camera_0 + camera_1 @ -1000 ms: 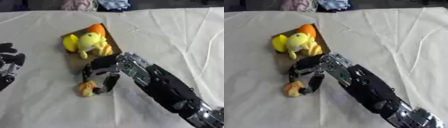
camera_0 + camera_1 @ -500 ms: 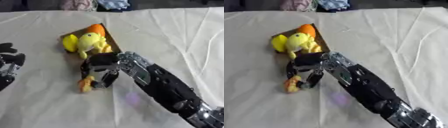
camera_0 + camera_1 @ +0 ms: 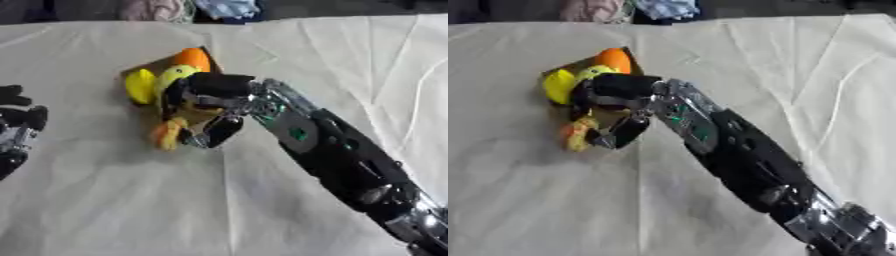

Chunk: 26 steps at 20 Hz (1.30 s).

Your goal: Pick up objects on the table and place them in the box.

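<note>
Fingers (image 3: 219, 135) of right hand (image 3: 206, 107) curl round a small orange-yellow object (image 3: 166, 134), pinching it w/ thumb just at the near edge of the brown box (image 3: 149, 65). Box sits on cream tablecloth (image 3: 262, 200), already holding a yellow toy (image 3: 140, 86) & an orange item (image 3: 192, 57) at its far end. Right arm comes in from lower right, across the cloth. Left hand (image 3: 17, 125) hovers at left edge, well apart from box, fingers relaxed, holding nothing.

Staged test bench, likely a lab: a table draped in creased white cloth (image 3: 289, 45) is seen, with bundled fabrics (image 3: 188, 9) heaped beyond its far edge.
</note>
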Tool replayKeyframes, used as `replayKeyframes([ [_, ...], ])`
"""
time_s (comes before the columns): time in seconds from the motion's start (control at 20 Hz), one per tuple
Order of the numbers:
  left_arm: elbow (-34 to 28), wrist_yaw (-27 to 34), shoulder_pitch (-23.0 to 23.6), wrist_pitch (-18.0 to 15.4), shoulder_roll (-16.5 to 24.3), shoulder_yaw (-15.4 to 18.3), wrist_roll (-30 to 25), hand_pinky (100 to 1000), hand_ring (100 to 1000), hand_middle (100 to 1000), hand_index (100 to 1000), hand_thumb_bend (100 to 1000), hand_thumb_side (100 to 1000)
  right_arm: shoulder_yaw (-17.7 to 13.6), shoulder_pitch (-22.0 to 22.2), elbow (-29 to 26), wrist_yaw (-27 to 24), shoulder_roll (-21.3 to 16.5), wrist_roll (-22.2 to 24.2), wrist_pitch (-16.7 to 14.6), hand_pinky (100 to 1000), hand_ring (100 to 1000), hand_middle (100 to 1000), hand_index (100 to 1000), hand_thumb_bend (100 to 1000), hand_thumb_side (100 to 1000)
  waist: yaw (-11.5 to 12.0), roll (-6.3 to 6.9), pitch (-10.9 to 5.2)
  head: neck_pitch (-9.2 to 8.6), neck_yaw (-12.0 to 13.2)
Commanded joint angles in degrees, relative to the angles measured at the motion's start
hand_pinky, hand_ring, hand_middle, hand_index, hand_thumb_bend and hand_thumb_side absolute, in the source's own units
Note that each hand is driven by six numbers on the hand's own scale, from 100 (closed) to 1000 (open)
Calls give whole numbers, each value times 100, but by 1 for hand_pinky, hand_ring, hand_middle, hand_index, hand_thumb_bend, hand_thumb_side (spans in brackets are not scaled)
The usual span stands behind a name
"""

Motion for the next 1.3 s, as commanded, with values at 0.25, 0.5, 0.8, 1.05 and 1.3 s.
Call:
replayKeyframes([
  [0.25, -134, -33, -56, 3, 48, 49, 104, 673, 574, 608, 767, 506, 449, -301, -423, 498, 179, 125, -248, 343, 679, 655, 600, 375, 100, 100, 28, 65, -96, -21, -27],
  [0.5, -152, 16, -56, 0, 43, 19, 150, 666, 568, 609, 769, 505, 449, -440, -557, 1180, 1029, 411, -590, 398, 692, 670, 620, 434, 108, 100, 86, 79, -99, -20, -68],
  [0.8, -146, 39, -60, -6, 36, 17, 120, 664, 569, 610, 769, 509, 449, -450, -549, 1574, 2219, 573, -764, 288, 739, 734, 712, 635, 281, 261, 94, 67, -102, -27, -65],
  [1.05, -141, 32, -59, -6, 30, 16, 106, 664, 567, 608, 769, 512, 450, -457, -540, 1531, 2964, 603, -879, 307, 753, 754, 748, 728, 408, 379, 89, 70, -100, -27, -57],
  [1.3, -145, 33, -63, -11, 30, 21, 98, 663, 566, 607, 769, 515, 450, -524, -530, 1425, 3029, 578, -981, 372, 750, 756, 764, 783, 433, 434, 70, 73, -99, -28, -37],
])
